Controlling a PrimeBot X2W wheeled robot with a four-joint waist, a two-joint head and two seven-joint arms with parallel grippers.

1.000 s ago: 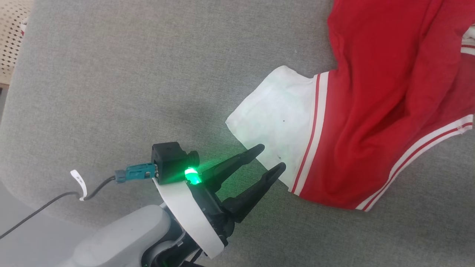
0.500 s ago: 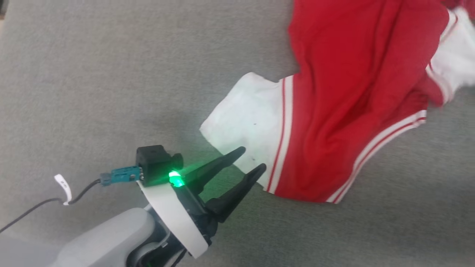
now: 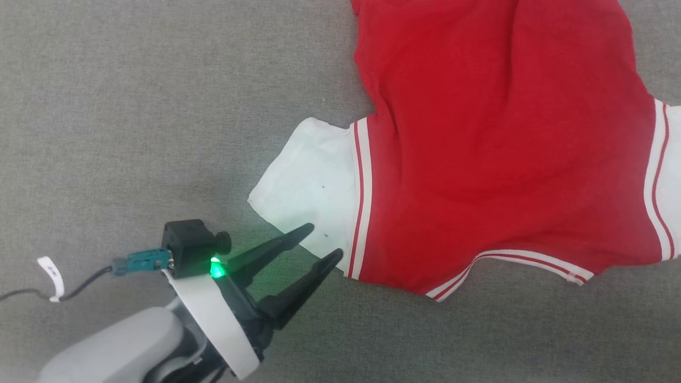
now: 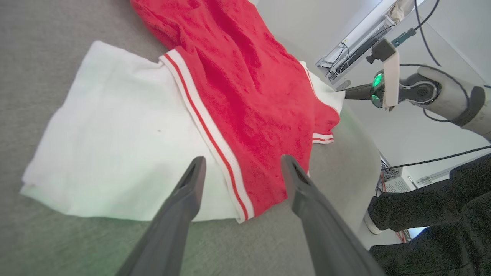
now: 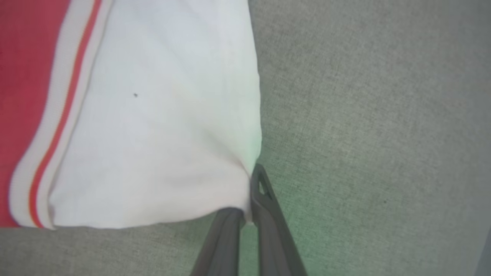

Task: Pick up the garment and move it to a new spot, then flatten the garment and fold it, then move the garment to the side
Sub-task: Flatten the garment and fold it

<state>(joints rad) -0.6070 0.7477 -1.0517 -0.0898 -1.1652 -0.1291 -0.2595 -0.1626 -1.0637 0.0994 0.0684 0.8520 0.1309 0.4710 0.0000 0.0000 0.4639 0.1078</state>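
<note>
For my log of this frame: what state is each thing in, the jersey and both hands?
red jersey: unfolded, spread out with wrinkles on the grey surface.
left hand: open, holding nothing, tips over the edge of one white sleeve.
right hand: shut on a corner of the other white sleeve.

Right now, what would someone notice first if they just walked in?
The big red garment spread across the grey surface, white sleeve toward the left claw. That claw is open at the sleeve's edge, a green light glowing on its wrist. The right claw pinches a corner of the other sleeve.
</note>
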